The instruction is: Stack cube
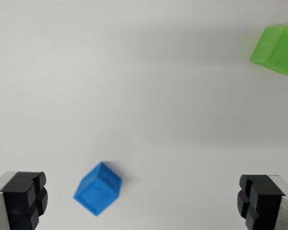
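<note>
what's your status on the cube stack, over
Claw open, empty. Blue cube between the fingers, nearer the wrist view's left one. Green cube at upper right, apart. Nothing in the way.

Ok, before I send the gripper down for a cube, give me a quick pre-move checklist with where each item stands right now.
1. Gripper open: ok, its fingers sit wide apart at the bottom corners of the wrist view.
2. Gripper empty: ok, nothing is held between the fingers.
3. Blue cube in view and free: ok, it lies alone on the white table.
4. Blue cube centred between the fingers: not ok, it sits toward the wrist view's left, nearer the left finger.
5. Blue cube square to the fingers: not ok, it looks rotated.
6. Green cube fully in view: not ok, it is cut off at the upper right edge.
</note>
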Motion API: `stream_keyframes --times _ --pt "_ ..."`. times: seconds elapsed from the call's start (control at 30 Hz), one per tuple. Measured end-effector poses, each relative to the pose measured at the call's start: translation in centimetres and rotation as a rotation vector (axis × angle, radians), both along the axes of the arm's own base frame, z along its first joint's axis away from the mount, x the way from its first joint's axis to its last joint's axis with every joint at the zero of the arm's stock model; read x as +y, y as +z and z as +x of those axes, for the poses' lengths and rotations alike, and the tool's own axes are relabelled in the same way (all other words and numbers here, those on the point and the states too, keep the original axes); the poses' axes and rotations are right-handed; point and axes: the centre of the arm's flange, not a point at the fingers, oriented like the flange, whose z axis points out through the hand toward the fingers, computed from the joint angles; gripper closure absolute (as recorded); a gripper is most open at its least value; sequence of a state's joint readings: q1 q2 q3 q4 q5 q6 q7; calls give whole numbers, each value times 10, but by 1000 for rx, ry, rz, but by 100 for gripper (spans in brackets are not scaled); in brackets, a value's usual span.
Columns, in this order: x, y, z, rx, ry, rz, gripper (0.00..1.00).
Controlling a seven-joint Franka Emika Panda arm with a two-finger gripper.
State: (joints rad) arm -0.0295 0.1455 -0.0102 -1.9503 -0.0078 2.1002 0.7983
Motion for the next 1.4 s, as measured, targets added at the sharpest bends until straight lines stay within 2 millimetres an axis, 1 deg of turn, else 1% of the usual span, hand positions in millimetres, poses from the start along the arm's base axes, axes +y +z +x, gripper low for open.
stream_keyframes --times 0.7,1.0,1.4 --pt "-3 -3 1 3 -5 0 0" --pt "-14 -12 3 3 -23 -1 0" --pt "-34 -28 8 5 -58 -1 0"
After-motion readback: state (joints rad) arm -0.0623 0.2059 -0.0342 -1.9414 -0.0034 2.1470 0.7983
